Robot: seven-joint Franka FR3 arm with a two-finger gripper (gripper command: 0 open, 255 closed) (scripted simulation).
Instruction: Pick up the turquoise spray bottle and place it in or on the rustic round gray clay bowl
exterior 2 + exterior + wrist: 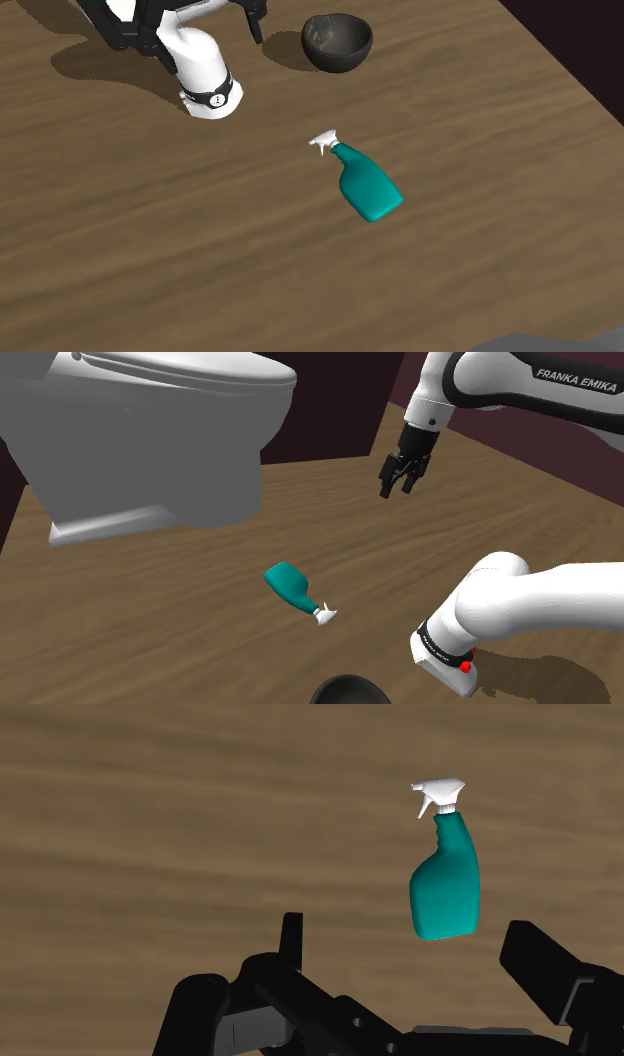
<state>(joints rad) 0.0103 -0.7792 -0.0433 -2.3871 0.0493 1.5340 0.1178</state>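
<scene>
The turquoise spray bottle (288, 584) with a white trigger head lies on its side on the wooden floor (160, 622). It also shows in the second exterior view (368, 185) and the wrist view (446, 884). The dark grey round bowl (337, 41) stands upright beyond the bottle's nozzle end, and its rim peeks in at the shoulder view's lower edge (348, 692). My black gripper (398, 489) hangs high above the floor, well apart from the bottle, open and holding nothing. In the wrist view the gripper (410, 944) looks down with the bottle far below between its spread fingers (291, 940).
A large white toilet (140, 442) stands at the shoulder view's upper left. The arm's white base link (205, 75) rests on the floor beside the bowl. Dark maroon walls (330, 412) close the back. Bare wooden floor surrounds the bottle.
</scene>
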